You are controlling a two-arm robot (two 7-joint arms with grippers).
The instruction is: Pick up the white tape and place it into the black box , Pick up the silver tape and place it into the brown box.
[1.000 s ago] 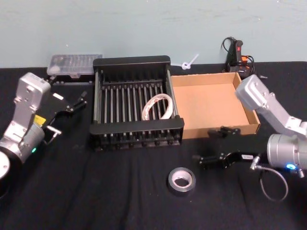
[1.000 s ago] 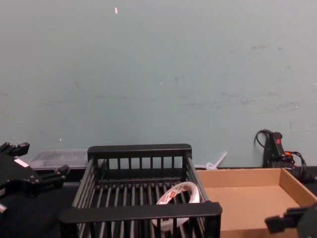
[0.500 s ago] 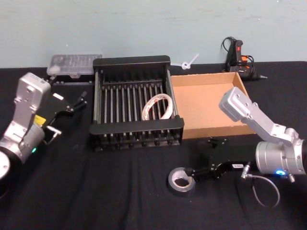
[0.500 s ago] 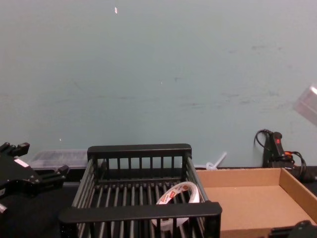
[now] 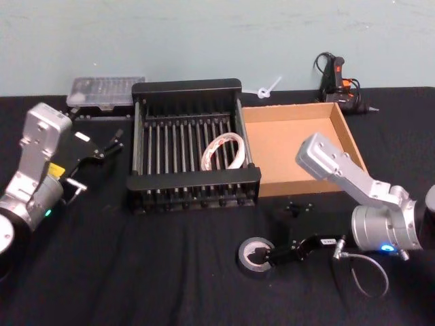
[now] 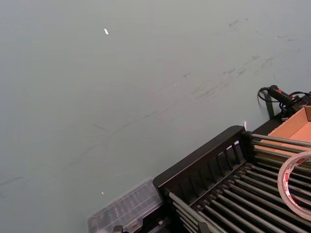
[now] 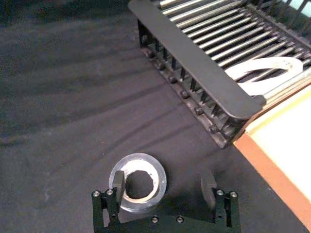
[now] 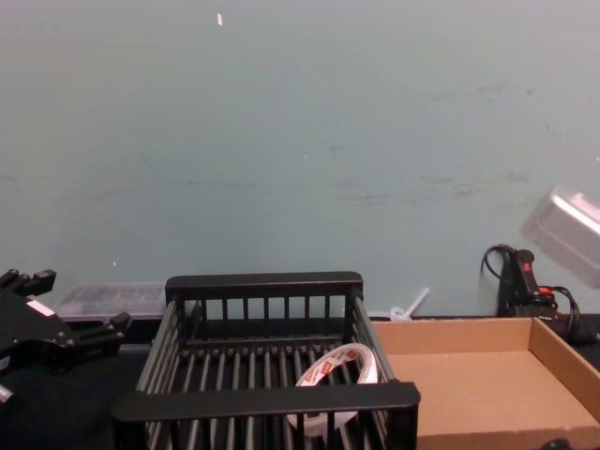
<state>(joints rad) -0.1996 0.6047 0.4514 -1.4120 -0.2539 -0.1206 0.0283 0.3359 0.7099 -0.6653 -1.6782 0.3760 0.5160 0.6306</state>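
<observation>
Head view: we see a black cloth table [image 5: 136, 272], matte and softly wrinkled. At the centre sits the black box [image 5: 194, 181], a plastic crate of slatted bars with thick rounded rims. Inside it, toward 3 o'clock, the white tape [image 5: 223, 150] leans tilted on the bars, a wide translucent ring; the chest view shows red marks on its side. Touching the crate's 3 o'clock wall is the brown box [image 5: 262, 153], a shallow cardboard tray with low walls and a smooth, bare floor.

The silver tape [image 5: 255, 255] lies flat on the cloth at about 5 o'clock from the crate, well apart from both boxes. We note a small thick roll, dark and shiny outside, with a paler inner core in the right wrist view.

The right gripper [image 5: 266, 257] is low over this roll. In the right wrist view its fingers [image 7: 118, 182] stand spread apart, one over the roll's hole, the other on open cloth beside it; nothing is clamped. Open cloth surrounds the roll on all sides.

The left gripper [image 5: 109, 145] hangs at 9 o'clock of the crate, its fingers parted and holding nothing. A clear plastic case [image 5: 103, 92] rests at 11 o'clock by the wall.
</observation>
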